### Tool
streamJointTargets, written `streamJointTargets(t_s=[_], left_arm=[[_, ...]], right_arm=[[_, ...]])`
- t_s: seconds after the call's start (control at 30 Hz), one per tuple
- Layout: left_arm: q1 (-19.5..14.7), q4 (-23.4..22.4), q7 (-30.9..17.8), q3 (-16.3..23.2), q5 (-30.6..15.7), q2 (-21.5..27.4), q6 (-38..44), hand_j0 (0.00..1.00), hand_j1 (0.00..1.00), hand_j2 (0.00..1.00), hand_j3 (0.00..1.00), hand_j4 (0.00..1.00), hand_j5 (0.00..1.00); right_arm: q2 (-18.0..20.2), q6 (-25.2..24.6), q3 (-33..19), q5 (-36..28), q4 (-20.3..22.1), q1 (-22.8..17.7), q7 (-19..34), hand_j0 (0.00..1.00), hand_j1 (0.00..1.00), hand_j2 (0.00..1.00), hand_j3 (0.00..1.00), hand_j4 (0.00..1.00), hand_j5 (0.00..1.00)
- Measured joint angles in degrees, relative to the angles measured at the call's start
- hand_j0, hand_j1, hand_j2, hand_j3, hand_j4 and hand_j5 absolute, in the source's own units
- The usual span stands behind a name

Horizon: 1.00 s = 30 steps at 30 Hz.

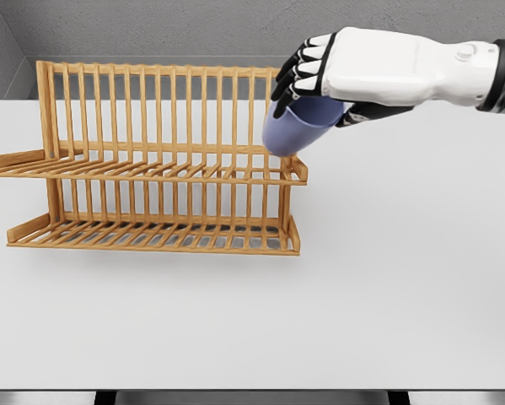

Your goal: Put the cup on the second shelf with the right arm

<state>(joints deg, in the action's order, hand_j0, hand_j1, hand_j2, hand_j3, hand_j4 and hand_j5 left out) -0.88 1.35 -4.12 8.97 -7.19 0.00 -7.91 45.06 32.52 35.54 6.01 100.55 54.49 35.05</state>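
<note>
White counter [387, 287], grey walls. Right hand [336, 72] wrapped tight on blue cup [298, 126], tilted over rack's [151, 169] top shelf.

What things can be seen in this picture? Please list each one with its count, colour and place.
cup: one, blue-violet, tilted, held in the air above the right end of the rack's upper shelf
dish rack: one, light brown wood, two slatted shelves and a slatted back, standing on the left half of the table
table: one, white top, filling most of the view
wall: grey, behind the table
right hand: one, white with black fingers, arm coming in from the upper right, fingers closed around the cup
left hand: not in view
</note>
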Motion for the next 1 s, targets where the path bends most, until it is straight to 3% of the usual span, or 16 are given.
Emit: streamJointTargets(t_s=[0.37, 1.0], left_arm=[[0.0, -0.01, 0.0, 0.0, 0.0, 0.0, 0.0, 1.0, 1.0, 1.0, 1.0, 1.0, 1.0], [0.0, -0.01, 0.0, 0.0, 0.0, 0.0, 0.0, 1.0, 1.0, 1.0, 1.0, 1.0, 1.0]], right_arm=[[-3.05, -0.7, 0.67, -0.07, 0.0, -0.09, 0.0, 0.67, 0.67, 0.67, 0.67, 0.67, 0.67], [-4.67, -0.67, 5.76, -0.09, -0.08, -0.44, -0.1, 0.67, 0.67, 0.67, 0.67, 0.67, 0.67]])
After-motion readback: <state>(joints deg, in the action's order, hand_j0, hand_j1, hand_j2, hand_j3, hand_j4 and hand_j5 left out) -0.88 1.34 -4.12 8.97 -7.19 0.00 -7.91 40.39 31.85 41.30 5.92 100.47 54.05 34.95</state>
